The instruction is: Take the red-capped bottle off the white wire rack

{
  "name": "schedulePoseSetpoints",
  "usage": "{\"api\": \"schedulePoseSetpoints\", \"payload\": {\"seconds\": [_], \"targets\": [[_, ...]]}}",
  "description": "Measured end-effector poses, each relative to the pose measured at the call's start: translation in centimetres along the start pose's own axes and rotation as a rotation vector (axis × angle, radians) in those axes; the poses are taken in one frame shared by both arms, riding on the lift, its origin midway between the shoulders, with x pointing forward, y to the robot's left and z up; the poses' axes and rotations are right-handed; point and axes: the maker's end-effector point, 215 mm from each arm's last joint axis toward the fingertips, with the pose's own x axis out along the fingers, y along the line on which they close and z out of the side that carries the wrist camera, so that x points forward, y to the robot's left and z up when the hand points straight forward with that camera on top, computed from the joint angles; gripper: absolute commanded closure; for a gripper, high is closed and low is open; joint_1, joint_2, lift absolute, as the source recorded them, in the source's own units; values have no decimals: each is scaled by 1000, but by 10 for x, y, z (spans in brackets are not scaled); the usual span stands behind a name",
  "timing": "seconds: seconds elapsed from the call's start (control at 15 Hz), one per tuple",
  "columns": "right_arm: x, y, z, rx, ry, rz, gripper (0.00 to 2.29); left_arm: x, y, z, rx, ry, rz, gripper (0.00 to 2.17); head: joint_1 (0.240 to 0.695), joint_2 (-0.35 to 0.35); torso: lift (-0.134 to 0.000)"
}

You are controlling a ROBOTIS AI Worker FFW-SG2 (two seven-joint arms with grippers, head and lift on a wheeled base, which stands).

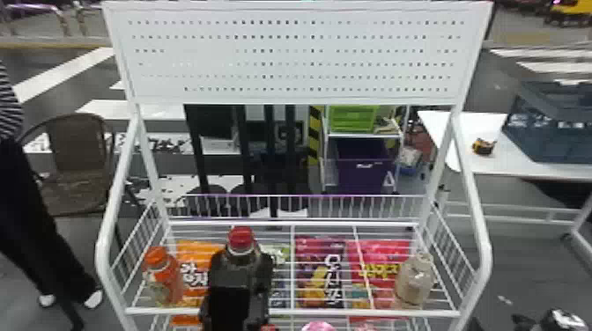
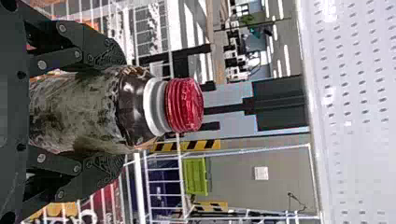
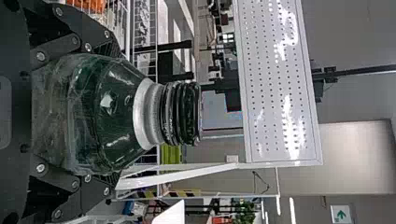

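Closest in, the left fingers (image 2: 106, 52) are drawn in on both sides of the red-capped bottle (image 2: 88, 109), clasping its body with the cap free. The right fingers (image 3: 95, 35) are likewise closed around a dark-capped green bottle (image 3: 119, 109). The grasp looks done; the red-capped bottle stands upright at the front rail of the white wire rack (image 1: 374, 313), though whether its base is off the wires cannot be told. Carrying it fully away seems to remain. Beyond the rail sit an orange-capped bottle (image 1: 163, 281), a pale bottle (image 1: 414, 281) and snack packets (image 1: 319, 275); farther back rises the perforated panel (image 1: 290, 57).
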Motion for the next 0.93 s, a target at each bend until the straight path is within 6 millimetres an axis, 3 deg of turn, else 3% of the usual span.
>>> {"api": "schedulePoseSetpoints", "payload": {"seconds": [0.13,0.33,0.73,0.93], "targets": [[1,1,0,-1,0,2,485,-18,24,30,-28,-43,22,1902,499,0,0],[0,2,1,0,0,3,485,-37,57,52,-43,-72,56,1902,499,0,0],[-2,6,0,6,5,8,485,-57,107,55,-54,-65,76,1902,499,0,0],[-2,9,0,9,1,13,485,-61,115,50,-53,-52,84,1902,499,0,0]]}}
